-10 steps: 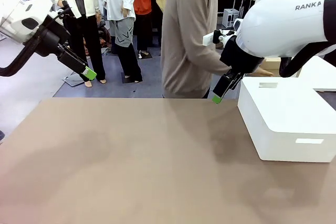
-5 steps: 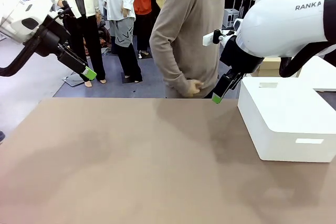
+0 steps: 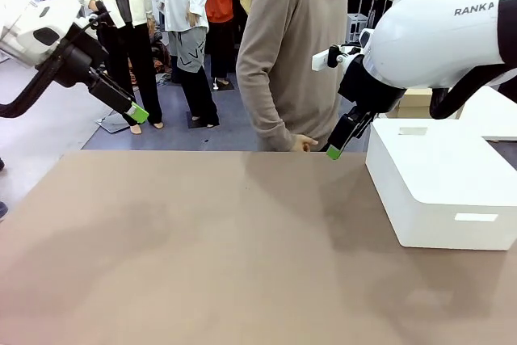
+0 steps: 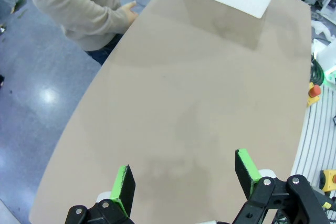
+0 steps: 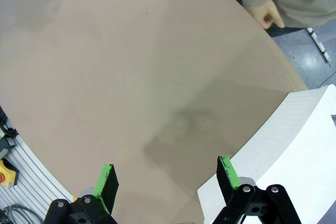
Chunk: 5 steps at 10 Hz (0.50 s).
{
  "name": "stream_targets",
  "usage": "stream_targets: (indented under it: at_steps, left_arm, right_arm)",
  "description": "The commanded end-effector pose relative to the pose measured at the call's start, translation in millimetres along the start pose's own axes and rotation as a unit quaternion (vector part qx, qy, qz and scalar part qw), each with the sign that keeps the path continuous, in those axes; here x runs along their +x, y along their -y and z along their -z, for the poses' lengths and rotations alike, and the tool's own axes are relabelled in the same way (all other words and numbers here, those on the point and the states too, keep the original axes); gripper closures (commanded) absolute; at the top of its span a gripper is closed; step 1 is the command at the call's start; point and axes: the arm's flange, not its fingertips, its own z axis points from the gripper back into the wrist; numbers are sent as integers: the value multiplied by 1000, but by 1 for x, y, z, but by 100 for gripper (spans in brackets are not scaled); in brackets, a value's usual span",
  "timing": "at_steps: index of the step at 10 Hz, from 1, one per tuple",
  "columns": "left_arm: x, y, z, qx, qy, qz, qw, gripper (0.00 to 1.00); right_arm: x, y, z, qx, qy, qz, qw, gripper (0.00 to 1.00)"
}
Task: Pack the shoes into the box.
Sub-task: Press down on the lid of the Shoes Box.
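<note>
Broad tan surface (image 3: 202, 256) across the lower frame of the front view. Large white box (image 3: 440, 183) at right on that surface. Person in a beige sweater (image 3: 295, 46) at the far edge, upper centre, one hand (image 3: 304, 144) at the surface's rim. Left gripper (image 4: 184, 174) raised at upper left in the front view, fingers (image 4: 124, 181) apart, nothing between. Right gripper (image 5: 165, 179) at upper right, just left of the white box's far-left corner, fingers (image 5: 107, 178) apart, nothing between. Edge of a tan cardboard box (image 3: 416, 103) visible behind the white one; shoes: cannot tell where.
</note>
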Motion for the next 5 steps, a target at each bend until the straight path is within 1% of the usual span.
stream_targets:
  at_steps: [1,5]
  left_arm:
    - [-1,-1,-1,-1,-1,-1,1000,0]
    - [-1,-1,-1,-1,-1,-1,1000,0]
  right_arm:
    - [0,1,-1,0,0,1,1000,0]
    - [0,1,-1,0,0,1,1000,0]
